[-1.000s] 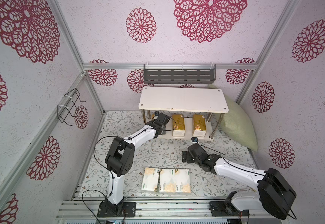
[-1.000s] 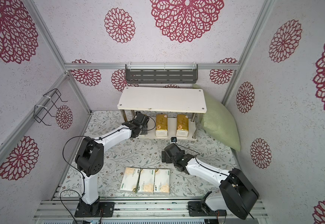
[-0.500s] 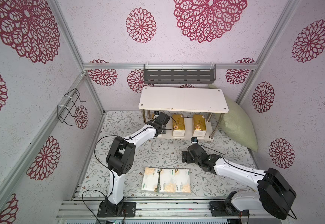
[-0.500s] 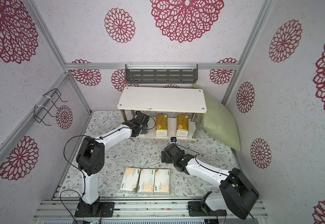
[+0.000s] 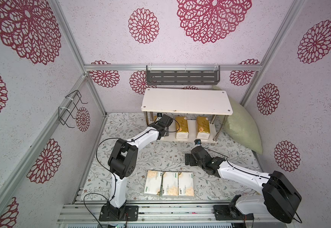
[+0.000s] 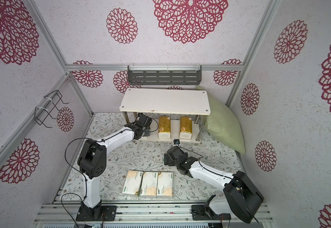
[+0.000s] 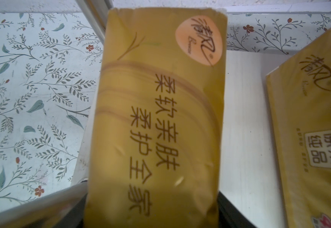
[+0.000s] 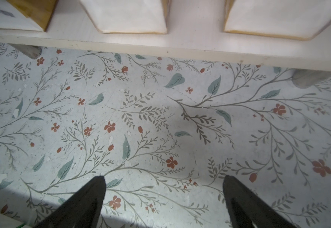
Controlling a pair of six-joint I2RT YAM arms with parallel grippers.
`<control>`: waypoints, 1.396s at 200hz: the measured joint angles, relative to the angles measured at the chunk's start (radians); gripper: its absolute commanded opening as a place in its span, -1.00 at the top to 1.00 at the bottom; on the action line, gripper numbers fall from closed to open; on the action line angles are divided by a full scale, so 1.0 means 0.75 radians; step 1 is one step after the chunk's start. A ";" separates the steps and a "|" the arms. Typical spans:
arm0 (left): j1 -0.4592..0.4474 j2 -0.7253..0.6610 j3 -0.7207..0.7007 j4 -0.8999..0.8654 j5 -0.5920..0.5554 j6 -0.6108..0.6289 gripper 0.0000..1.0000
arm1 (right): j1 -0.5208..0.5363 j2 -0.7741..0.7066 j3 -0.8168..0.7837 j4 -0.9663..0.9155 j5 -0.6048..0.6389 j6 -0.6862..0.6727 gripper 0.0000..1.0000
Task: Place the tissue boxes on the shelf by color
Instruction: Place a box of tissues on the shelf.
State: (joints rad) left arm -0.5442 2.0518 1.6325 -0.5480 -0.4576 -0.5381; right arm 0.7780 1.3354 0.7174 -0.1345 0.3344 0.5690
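Two gold packs (image 5: pixel 182 126) lie side by side on the shelf's (image 5: pixel 186 102) lower board (image 5: pixel 192 130). Our left gripper (image 7: pixel 152 201) pinches a third gold pack (image 7: pixel 156 110) at the same board's free end, beside them, so we judge the gold half nearly done, with only the release left. The three white packs (image 5: pixel 169 184) sit in a row on the table (image 5: pixel 160 156), well apart from the shelf, and its top board is bare. Our right gripper (image 8: pixel 163 177) hangs over the table, jaws spread, empty.
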 measured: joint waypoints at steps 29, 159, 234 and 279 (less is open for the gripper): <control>0.003 0.001 0.000 0.001 0.004 0.006 -0.63 | 0.000 0.009 0.000 0.004 -0.004 0.000 -0.98; -0.008 -0.006 -0.001 -0.016 -0.023 0.049 -0.99 | 0.002 0.010 0.000 0.004 -0.008 0.001 -0.98; -0.072 -0.047 0.009 -0.054 -0.128 0.064 -1.00 | 0.003 0.010 0.000 0.005 -0.008 0.001 -0.98; -0.128 -0.137 0.002 -0.069 -0.201 0.065 -1.00 | 0.003 0.010 -0.010 0.006 -0.008 0.001 -0.99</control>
State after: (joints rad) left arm -0.6399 1.9488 1.6341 -0.5995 -0.6083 -0.4896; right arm 0.7799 1.3426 0.7101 -0.1303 0.3283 0.5694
